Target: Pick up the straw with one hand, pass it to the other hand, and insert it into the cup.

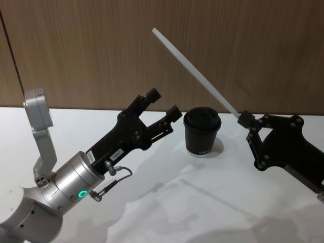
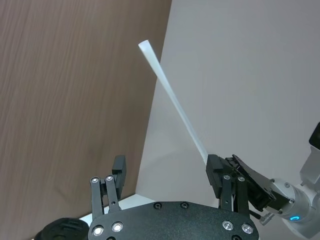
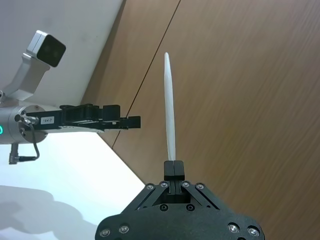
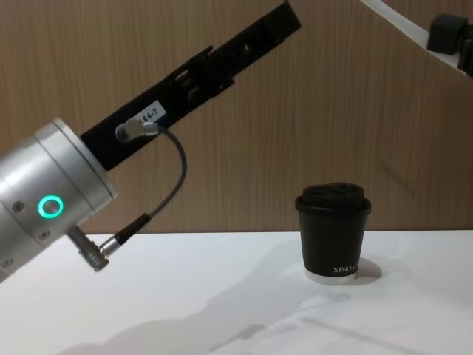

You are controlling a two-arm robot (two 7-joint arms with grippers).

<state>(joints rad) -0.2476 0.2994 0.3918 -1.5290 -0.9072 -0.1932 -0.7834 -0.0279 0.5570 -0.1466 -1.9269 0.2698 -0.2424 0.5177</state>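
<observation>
Above table [image 1: 202, 202] | right claw [image 1: 245, 120] pinching straw [image 1: 195, 72] end | left claw [image 1: 164, 105] spread wide | cup [image 1: 201, 132] between them, lidded

The straw [image 4: 395, 18] runs out of the chest view at the top edge, leaving a short piece beside the right end effector [image 4: 448, 33], itself cut by the right edge. From the head camera the straw's lower tip is hidden between that end effector's closed fingertips. In the left wrist view the tip sits behind a finger [image 2: 216, 175] of the left end effector [image 2: 167, 170], and the bottom edge cuts off most of the cup [image 2: 55, 231]. The cup's lettering [image 4: 344, 270] is too small to read.
</observation>
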